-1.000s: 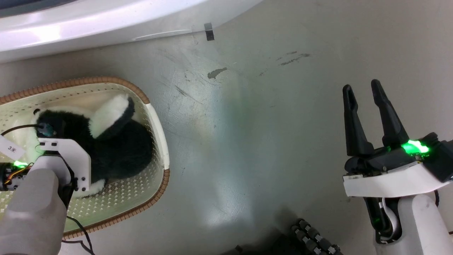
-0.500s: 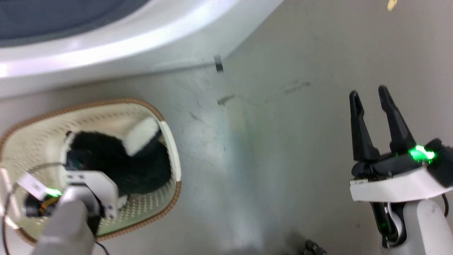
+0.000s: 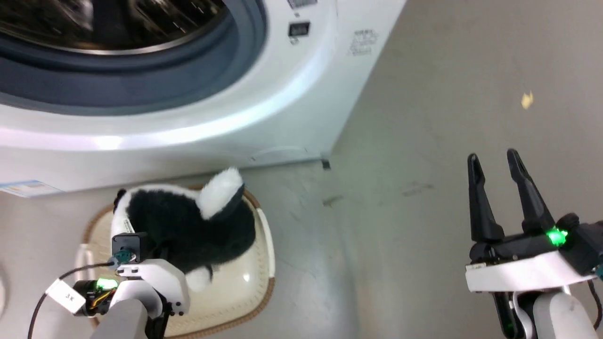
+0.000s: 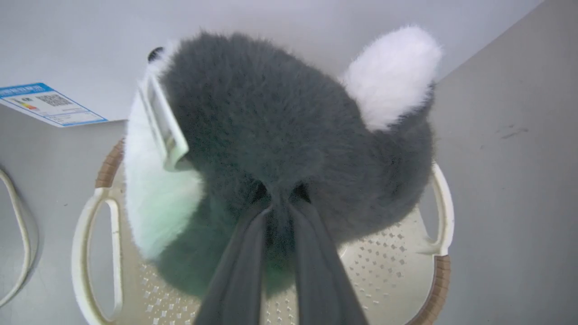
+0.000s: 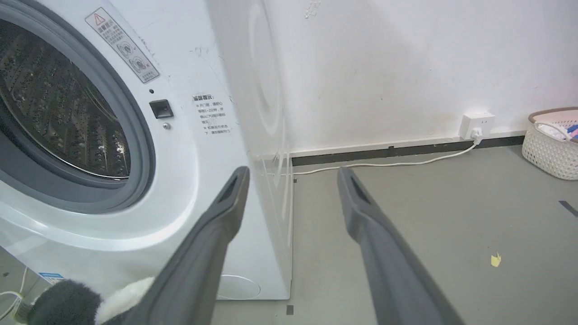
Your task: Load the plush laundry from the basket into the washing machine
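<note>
The washing machine (image 3: 198,117) at the far left shows no laundry in the visible part of its drum (image 5: 54,113). The plush laundry (image 3: 188,226) is held over the basket (image 3: 264,245) on the floor before it, pinched in the closed left end effector (image 4: 280,196), so carrying and dropping are judged left to do; the right end effector (image 3: 492,156) is spread and empty at the near right. A warning sticker (image 5: 122,45), a block of small print (image 5: 211,115) and a blue-edged label (image 4: 49,104) are carried on the machine, none legible.
</note>
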Motion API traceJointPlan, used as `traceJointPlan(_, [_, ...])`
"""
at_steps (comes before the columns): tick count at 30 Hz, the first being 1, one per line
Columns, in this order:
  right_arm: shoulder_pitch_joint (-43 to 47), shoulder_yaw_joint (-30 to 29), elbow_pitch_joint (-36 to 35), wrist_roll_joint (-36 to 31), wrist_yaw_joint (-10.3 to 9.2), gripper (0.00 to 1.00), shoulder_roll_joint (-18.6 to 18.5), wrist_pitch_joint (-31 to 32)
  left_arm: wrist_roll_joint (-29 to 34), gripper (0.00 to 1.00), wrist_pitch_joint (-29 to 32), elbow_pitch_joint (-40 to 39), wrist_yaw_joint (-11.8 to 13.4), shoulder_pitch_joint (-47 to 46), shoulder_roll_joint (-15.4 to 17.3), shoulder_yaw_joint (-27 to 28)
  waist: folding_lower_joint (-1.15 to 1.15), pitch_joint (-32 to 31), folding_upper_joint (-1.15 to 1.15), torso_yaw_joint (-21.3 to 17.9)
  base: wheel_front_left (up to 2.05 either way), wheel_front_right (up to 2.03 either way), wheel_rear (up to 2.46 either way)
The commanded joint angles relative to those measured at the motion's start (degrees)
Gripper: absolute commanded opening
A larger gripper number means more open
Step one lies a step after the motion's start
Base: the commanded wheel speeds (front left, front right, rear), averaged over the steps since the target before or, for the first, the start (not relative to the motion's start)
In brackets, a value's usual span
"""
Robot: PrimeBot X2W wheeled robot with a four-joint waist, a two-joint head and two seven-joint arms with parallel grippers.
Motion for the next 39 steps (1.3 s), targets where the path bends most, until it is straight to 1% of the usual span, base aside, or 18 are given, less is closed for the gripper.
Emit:
traceJointPlan(1, [1.2,-0.3,-0.2,-0.5,-0.04,1.00,0.1,-0.3,0.2,0.00,-0.5,-3.1,0.4,2.0,-0.3,0.7,0.01,-3.9,0.00,2.6,0.00,0.00,0.00])
traceJointPlan(8, [3.4,-1.0,0.0,-1.4,-0.04,1.00,0.1,-0.3,3.2,0.00,-0.5,-18.2,0.6,9.7,-1.5,2.6,0.01,-8.2,0.00,4.8,0.00,0.00,0.00])
traceJointPlan(14, [4.5,-1.7,0.0,-1.6,-0.04,1.00,0.1,-0.3,5.8,0.00,-0.5,-30.6,0.8,14.8,-3.1,5.2,0.01,-10.3,0.00,5.4,0.00,0.00,0.00])
traceJointPlan(19, [4.8,-1.8,-0.5,-1.5,-0.04,1.00,0.1,-0.3,7.7,0.00,-0.5,-40.7,0.7,16.9,-4.5,8.0,0.01,-10.2,0.00,5.2,0.00,0.00,0.00])
traceJointPlan(25, [4.2,-1.8,-1.2,-1.0,-0.04,1.00,0.1,-0.3,9.1,0.00,-0.5,-50.1,0.4,15.2,-6.1,11.3,0.01,-7.4,0.00,3.9,0.00,0.00,0.00])
traceJointPlan(30, [2.8,-1.3,-1.5,-0.4,-0.04,1.00,0.1,-0.3,8.7,0.00,-0.5,-54.2,-0.1,8.9,-6.1,14.4,0.01,-3.4,0.00,1.9,0.00,0.00,0.00])
traceJointPlan(34, [1.1,-1.8,-1.9,0.9,-0.04,1.00,0.1,-0.3,9.0,0.00,-0.5,-53.1,-0.8,1.2,-3.4,16.9,0.01,0.5,0.00,-0.3,0.00,0.00,0.00])
traceJointPlan(37, [0.0,-1.5,-2.0,1.7,-0.04,1.00,0.1,-0.3,9.2,0.00,-0.4,-49.6,-0.8,-5.3,-1.1,17.9,0.01,3.6,0.00,-1.9,0.00,0.00,0.00])
traceJointPlan(38, [-0.7,-1.3,-2.1,2.2,-0.04,1.00,0.1,-0.3,9.1,0.00,0.8,-47.1,-0.8,-10.4,0.3,18.4,0.01,5.8,0.00,-2.8,0.00,0.00,0.00])
traceJointPlan(39, [-1.2,-1.2,-2.1,2.5,-0.04,1.00,0.1,-0.3,9.3,0.00,1.6,-45.7,-0.8,-13.0,1.3,18.5,0.01,6.9,0.00,-3.3,0.00,0.00,0.00])
